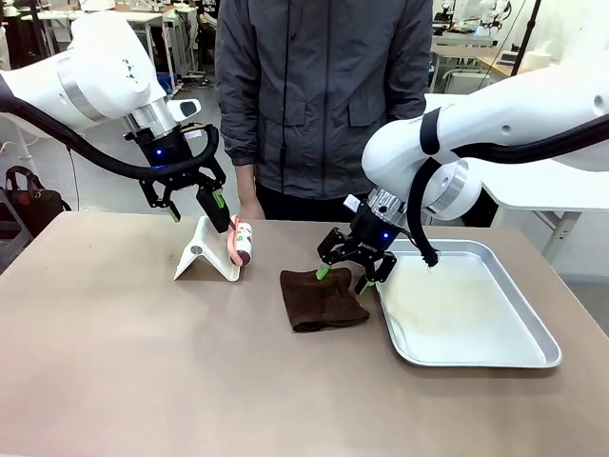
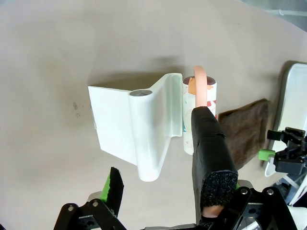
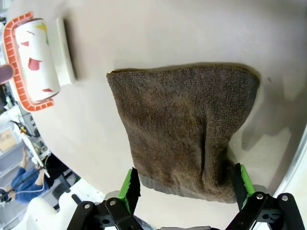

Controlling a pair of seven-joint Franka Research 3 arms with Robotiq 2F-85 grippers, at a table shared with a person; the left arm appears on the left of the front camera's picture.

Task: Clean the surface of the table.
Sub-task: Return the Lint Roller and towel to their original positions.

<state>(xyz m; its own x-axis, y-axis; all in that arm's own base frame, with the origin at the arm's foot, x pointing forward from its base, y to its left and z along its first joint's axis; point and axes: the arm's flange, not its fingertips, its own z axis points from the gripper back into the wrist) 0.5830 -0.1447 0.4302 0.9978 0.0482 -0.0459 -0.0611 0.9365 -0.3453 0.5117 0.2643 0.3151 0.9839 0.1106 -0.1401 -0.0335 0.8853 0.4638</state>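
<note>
The tabletop [image 1: 114, 362] spreads wide and flat beneath both end effectors; matte, rigid and immovable, it is something to wipe across, not to grip. The right end effector [image 1: 345, 273] hangs with fingers spread apart straddling the near edge of a soft, limp brown cloth [image 3: 187, 129], likely best pinched at that edge. The left end effector [image 2: 163, 191], fingers apart, hovers above a white holder [image 2: 132, 127] and lint roller [image 2: 199, 115].
</note>
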